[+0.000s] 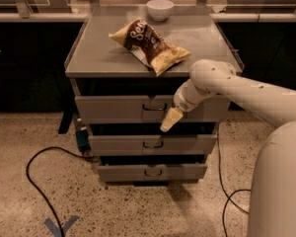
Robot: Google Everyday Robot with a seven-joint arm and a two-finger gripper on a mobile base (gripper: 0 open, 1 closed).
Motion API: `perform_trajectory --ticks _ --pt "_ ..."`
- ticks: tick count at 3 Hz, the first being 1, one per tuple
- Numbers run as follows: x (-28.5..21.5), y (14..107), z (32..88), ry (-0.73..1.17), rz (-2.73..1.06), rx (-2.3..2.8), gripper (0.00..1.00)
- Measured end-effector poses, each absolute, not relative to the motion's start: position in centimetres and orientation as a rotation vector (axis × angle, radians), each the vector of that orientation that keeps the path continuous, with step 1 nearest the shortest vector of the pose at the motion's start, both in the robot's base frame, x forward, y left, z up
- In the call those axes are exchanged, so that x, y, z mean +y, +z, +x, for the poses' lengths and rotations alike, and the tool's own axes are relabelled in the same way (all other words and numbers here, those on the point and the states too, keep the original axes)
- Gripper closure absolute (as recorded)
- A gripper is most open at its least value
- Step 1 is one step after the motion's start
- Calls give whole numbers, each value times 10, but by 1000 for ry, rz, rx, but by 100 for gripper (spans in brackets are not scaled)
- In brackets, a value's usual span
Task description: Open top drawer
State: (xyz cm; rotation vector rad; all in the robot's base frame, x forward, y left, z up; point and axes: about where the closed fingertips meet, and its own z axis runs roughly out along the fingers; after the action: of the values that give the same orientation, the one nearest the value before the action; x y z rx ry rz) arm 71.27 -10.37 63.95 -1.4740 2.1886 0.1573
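The top drawer [113, 108] is the widest of three grey drawers in a metal cabinet, just under the cabinet top. Its small dark wire handle [154, 106] sits at the centre of the front. My gripper [168, 121], with pale yellowish tips, hangs from the white arm [227, 85] that reaches in from the right. It points down and left, just right of and slightly below the handle, in front of the drawer's lower edge. The drawer's inside is hidden. Two slimmer drawers [153, 144] lie below.
A chip bag [150, 46] and a white bowl [160, 9] sit on the cabinet top [89, 53]. A black cable [37, 181] loops on the floor at left, another [227, 201] at right. A blue object [82, 137] stands beside the cabinet. Dark counters stand behind.
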Motion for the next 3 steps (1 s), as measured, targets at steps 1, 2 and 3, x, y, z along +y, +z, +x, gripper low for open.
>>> perform_trajectory --ticks 1,2,3 --pt "-104 643 713 158 -1474 2189 0" --pt "-104 647 709 203 -1472 2186 0" --pt "-104 647 709 203 -1473 2187 0"
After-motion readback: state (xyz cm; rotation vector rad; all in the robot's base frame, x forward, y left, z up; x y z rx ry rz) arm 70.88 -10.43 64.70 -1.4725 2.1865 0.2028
